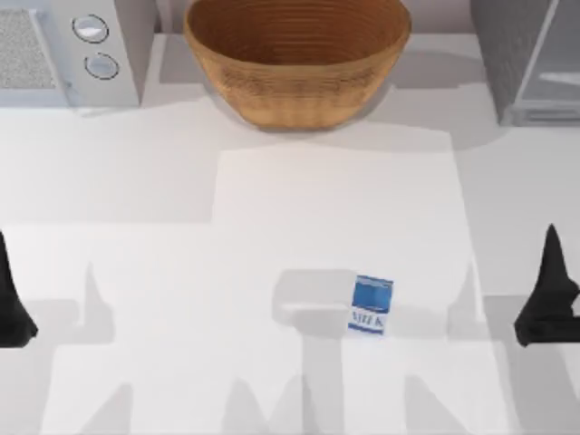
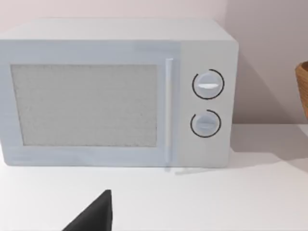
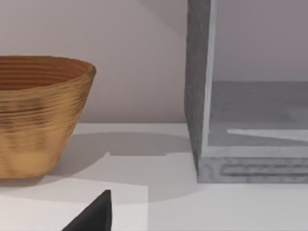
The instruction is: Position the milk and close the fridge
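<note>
Nothing started yet: both arms parked. Left hand (image 1: 14,308) sits at the bench's left edge, right hand (image 1: 548,299) at the right edge; can't tell whether either set of fingers is apart or together.

Milk (image 1: 371,305) stands upright on the bench (image 1: 181,272), well to the left of the right hand, roughly level with it, far across from the left hand. Nothing touching it.

Fridge (image 1: 530,63) is ahead of the right hand, at the far right corner, front open with pale interior (image 3: 260,115) exposed. Basket (image 1: 297,54) and microwave (image 2: 115,91) sit along the back, out of the path.

Judgement: step in hand is the first reach. Right arm is the closer one. Next move needs that hand swung left over the carton, fingers apart, then down to clamp its sides before carrying it to the fridge.
</note>
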Robot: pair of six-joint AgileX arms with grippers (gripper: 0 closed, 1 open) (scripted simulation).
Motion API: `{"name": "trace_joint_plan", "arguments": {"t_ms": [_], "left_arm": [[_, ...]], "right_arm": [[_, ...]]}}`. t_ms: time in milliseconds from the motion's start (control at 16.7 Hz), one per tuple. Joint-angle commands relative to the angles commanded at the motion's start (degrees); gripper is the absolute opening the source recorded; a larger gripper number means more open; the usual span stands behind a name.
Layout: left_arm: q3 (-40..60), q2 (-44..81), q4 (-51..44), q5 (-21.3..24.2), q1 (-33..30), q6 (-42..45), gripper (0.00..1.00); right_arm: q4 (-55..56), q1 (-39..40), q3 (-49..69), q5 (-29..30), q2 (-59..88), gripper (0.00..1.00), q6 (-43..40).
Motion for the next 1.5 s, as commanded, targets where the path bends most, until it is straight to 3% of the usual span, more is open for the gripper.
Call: {"name": "trace_joint_plan", "arguments": {"t_ms": [180, 540, 780, 1500], "left_arm": [[0.0, 0.0, 0.0, 0.0, 0.0, 0.0, 1.00], [0.0, 0.0, 0.0, 0.0, 0.0, 0.0, 1.00], [0.0, 0.0, 0.0, 0.0, 0.0, 0.0, 1.00], [0.0, 0.0, 0.0, 0.0, 0.0, 0.0, 1.00]], "right_arm": [[3.2, 4.0, 0.0, 3.8, 3.5, 1.00, 0.1], [3.8, 4.3, 0.3, 4.3, 4.3, 1.00, 0.2], [9.4, 7.1, 5.0, 9.1, 12.8, 1.00, 1.5], [37.2, 20.5, 29.9, 32.2, 76.6, 1.00, 7.8]]}}
